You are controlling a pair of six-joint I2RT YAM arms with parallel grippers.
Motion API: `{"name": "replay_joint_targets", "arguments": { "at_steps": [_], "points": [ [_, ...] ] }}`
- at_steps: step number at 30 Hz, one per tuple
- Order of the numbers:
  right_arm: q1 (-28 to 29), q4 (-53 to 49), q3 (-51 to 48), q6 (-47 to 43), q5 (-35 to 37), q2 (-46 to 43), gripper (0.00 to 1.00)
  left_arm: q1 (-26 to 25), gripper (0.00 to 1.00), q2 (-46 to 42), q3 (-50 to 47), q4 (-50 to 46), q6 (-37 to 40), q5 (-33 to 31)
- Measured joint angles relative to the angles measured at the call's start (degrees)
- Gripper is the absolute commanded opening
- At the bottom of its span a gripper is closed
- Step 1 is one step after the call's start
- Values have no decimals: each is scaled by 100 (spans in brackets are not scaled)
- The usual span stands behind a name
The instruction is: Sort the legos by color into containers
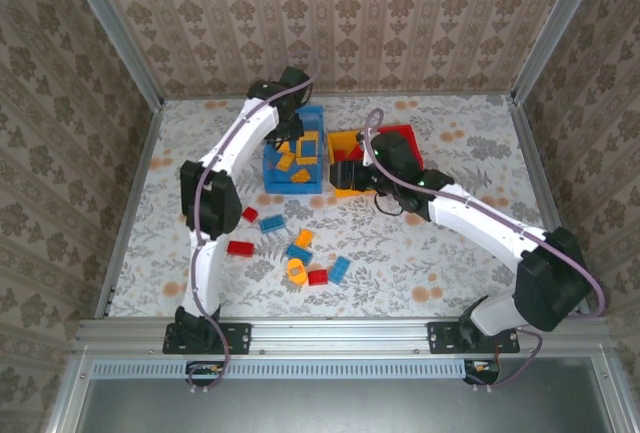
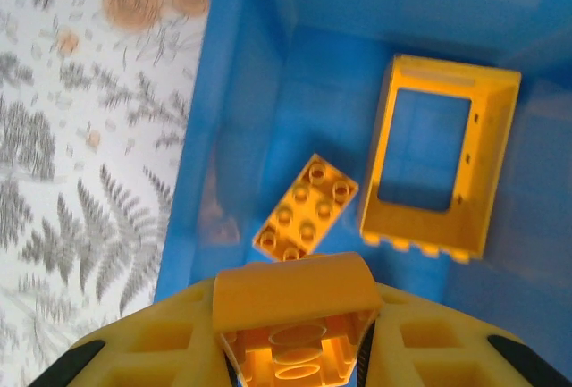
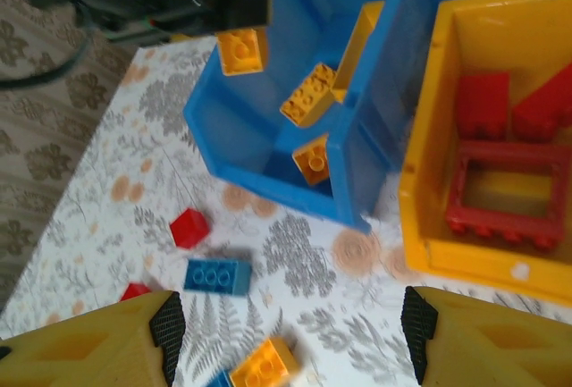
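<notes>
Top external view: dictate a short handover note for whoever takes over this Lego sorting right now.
Left gripper: shut on an orange-yellow brick, held over the blue bin.
Right gripper: open and empty, above the table in front of the bins.
Done: orange-yellow pieces lie in the blue bin, red pieces in the yellow bin.
Red bin: contents unclear.
Left: release the held brick, then sort several loose bricks, red, blue and orange, on the table.
</notes>
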Motion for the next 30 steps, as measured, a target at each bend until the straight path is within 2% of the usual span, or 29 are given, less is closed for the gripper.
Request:
{"name": "replay_joint_targets", "arguments": {
  "at_steps": [7,16,25,30],
  "points": [
    [-208,332,175,321,-50,280,69,-4,34,710,564,284,581,-282],
    [-278,761,212,507,-470,343,72,22,38,1115,662,472,706,-358],
    [431,564,1172,-540,-374,715,73,24,40,1200,662,481,706,-356],
    [560,350,1399,-997,-177,826,73,24,45,1202,662,492,708,-354]
  ]
}}
